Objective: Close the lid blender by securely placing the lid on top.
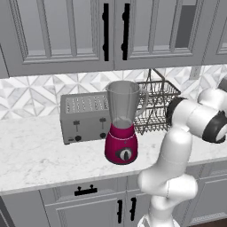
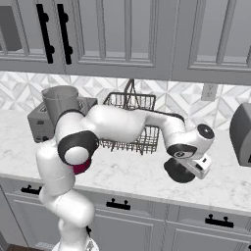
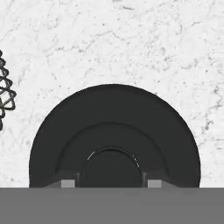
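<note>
A: The blender (image 1: 122, 126), a tall one with a rounded magenta base, a black round dial and a clear grey tapered jar with a side handle — where does it stand?

B: On the white marble bench (image 1: 31, 155), just right of the boxy silver toaster (image 1: 84, 116) and in front of the dark wire basket (image 1: 157, 106). The jar's mouth is uncovered. From the right base view the jar (image 2: 60, 102) rises behind the white arm's elbow, at the left.

A: And further right?

B: The arm reaches across in front of the wire basket (image 2: 130, 120) to the right part of the bench (image 2: 147, 171). There the small dark grey-black round flat lid (image 2: 177, 172) lies on the marble, near the front edge and well apart from the blender.

A: What are the jaws doing?

B: The gripper (image 2: 188, 169) is down at the lid. In the hand view the lid (image 3: 113, 127) shows stepped rings and a raised round knob at its middle, and the jaws are closed on that knob, one fingertip (image 3: 66, 183) on each side of it. The lid looks to sit flat on the bench (image 3: 131, 43), and a bit of the wire basket (image 3: 5, 94) shows at the left edge.
</note>
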Robot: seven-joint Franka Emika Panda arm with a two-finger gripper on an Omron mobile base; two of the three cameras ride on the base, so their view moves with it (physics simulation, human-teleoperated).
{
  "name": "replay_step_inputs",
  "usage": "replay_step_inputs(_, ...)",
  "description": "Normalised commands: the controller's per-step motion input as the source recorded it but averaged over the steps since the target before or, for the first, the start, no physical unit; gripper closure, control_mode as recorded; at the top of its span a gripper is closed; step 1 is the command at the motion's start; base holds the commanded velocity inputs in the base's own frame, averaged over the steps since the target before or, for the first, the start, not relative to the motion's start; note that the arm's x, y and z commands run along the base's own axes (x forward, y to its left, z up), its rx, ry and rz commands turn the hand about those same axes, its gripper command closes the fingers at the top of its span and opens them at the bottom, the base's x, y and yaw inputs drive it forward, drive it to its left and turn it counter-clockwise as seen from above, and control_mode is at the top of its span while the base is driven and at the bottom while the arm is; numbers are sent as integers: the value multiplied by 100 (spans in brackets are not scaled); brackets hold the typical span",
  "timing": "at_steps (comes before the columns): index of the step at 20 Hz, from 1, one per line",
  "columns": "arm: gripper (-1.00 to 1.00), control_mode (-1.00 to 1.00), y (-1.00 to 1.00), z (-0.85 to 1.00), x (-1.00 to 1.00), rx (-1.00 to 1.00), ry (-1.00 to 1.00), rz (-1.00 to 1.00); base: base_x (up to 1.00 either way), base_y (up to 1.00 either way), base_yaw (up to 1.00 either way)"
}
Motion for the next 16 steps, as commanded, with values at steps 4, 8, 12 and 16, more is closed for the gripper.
replay_step_inputs(4,100,-100,14,100,-56,0,-66,-3,0,0,0)
replay_step_inputs(8,100,-100,39,100,-28,0,-55,-6,0,0,0)
replay_step_inputs(12,100,-100,57,100,-1,-1,-38,-3,0,0,0)
replay_step_inputs(16,100,-100,80,100,1,0,-17,-2,0,0,0)
